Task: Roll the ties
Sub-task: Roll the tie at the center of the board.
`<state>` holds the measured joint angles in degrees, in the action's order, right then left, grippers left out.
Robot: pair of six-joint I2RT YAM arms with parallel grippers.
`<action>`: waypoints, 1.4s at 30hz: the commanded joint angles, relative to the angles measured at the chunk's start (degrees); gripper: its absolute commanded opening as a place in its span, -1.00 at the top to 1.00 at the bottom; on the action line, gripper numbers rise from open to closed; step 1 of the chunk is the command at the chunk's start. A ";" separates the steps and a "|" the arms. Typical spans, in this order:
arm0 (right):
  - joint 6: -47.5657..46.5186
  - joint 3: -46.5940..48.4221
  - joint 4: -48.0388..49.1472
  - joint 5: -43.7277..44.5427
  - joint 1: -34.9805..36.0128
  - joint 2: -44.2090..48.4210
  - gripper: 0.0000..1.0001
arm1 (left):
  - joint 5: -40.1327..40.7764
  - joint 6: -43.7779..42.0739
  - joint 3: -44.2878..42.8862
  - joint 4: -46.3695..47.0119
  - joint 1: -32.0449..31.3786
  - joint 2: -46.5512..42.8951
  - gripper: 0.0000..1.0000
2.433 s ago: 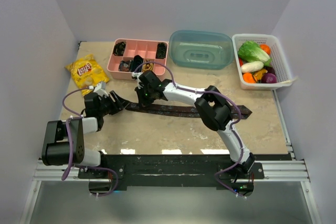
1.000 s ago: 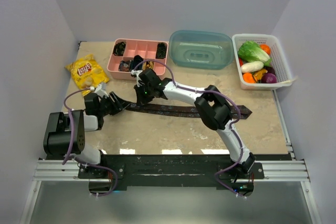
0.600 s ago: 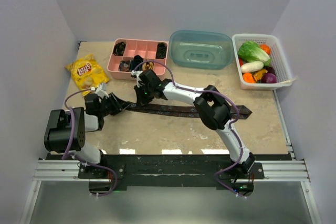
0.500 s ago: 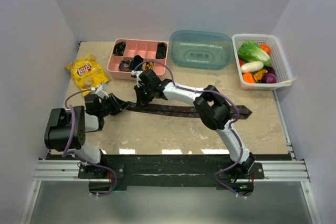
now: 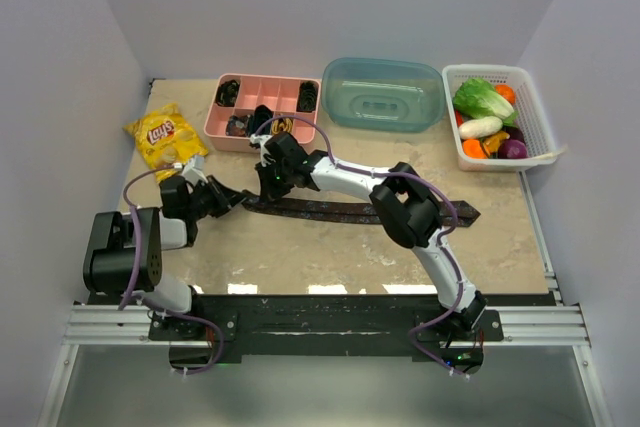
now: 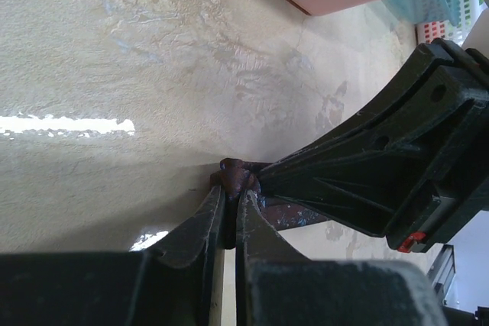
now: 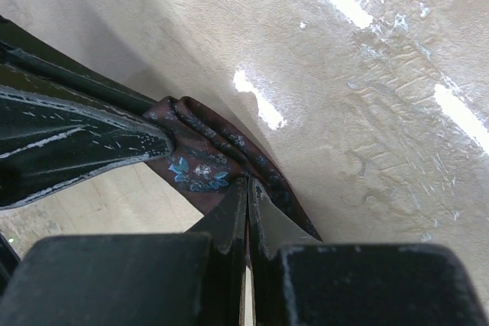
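A long dark brown-maroon tie [image 5: 340, 211] lies flat across the table, its wide pointed end at the right. My left gripper [image 5: 226, 198] is shut on the tie's narrow left end, which shows as a small bunched fold [image 6: 238, 177] between its fingers [image 6: 200, 219]. My right gripper [image 5: 264, 185] is shut on the same end of the tie [image 7: 200, 167] just beside it, pinching the patterned fabric at its fingertips. The two grippers are close together, nearly touching.
A pink divided tray [image 5: 262, 111] with dark rolled coils stands at the back left. A yellow chip bag [image 5: 165, 135] lies left of it. A teal lidded container [image 5: 384, 94] and a white basket of vegetables [image 5: 497, 115] stand at the back right.
The left arm's elbow has shifted a little, mainly toward the back of the table. Both grippers and the tie stay nearly where they were.
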<state>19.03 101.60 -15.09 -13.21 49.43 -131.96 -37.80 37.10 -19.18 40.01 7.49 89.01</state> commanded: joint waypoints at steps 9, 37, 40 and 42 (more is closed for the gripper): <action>-0.04 0.97 0.06 -1.29 -0.03 1.27 1.00 | 6.68 -6.78 -5.43 -12.31 -3.79 -9.55 1.00; 5.84 -2.81 8.06 -6.91 0.05 0.56 1.00 | 12.75 -6.43 -8.59 -16.63 -12.85 -11.67 1.00; 6.20 -2.99 8.58 -7.35 -0.03 0.48 1.00 | 12.66 -6.60 -8.59 -16.72 -12.85 -11.84 1.00; 6.63 -2.81 9.11 -7.70 -0.03 0.30 1.00 | 13.19 -6.95 -8.68 -17.33 -12.93 -12.28 1.00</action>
<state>24.05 98.85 -10.22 -17.76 49.06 -131.96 -24.75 30.44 -26.65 21.50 -4.67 77.76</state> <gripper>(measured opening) 0.007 0.099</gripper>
